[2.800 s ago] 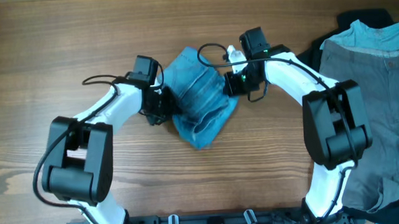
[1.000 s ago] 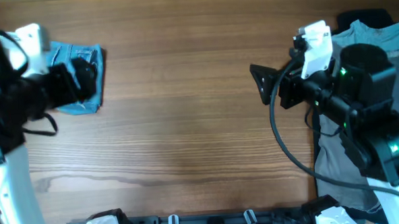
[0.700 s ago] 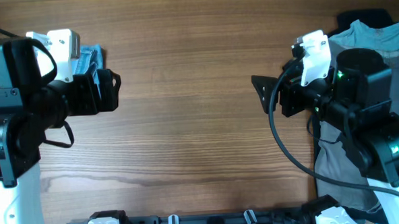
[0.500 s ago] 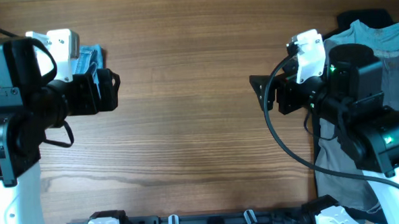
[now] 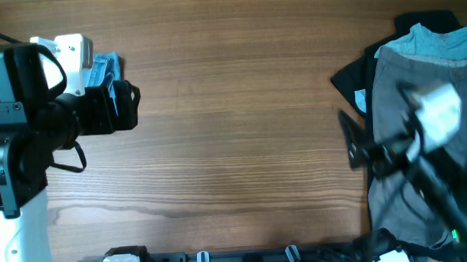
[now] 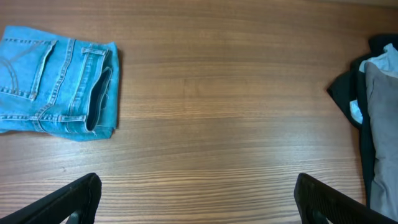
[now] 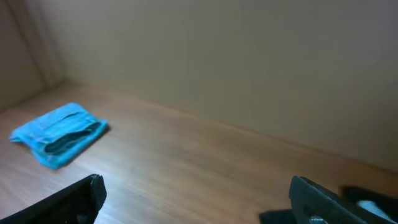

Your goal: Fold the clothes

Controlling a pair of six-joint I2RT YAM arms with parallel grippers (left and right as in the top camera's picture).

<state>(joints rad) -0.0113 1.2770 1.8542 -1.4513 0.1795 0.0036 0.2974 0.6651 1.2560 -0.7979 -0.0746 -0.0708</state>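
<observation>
The clothes, light blue jeans (image 6: 56, 81), lie folded into a compact bundle at the table's far left. In the overhead view only a corner of the jeans (image 5: 104, 69) shows behind my left arm. From the right wrist they appear as a small blue bundle (image 7: 59, 134) far off. My left gripper (image 5: 130, 108) hangs raised beside the bundle, jaws wide open over bare wood (image 6: 198, 183), holding nothing. My right gripper (image 5: 354, 145) is blurred at the right, beside the garment pile. It is open and empty too (image 7: 196, 186).
A pile of other garments covers the table's right end: grey trousers (image 5: 421, 83), a black garment (image 5: 350, 78) under them and a pale blue-grey piece (image 5: 431, 39) at the back. The same pile (image 6: 379, 112) shows at the left wrist view's right edge.
My right arm has risen and swung to the right, now blurred over the grey trousers. The left arm has risen, and the folded jeans have moved from the middle to the far left.
</observation>
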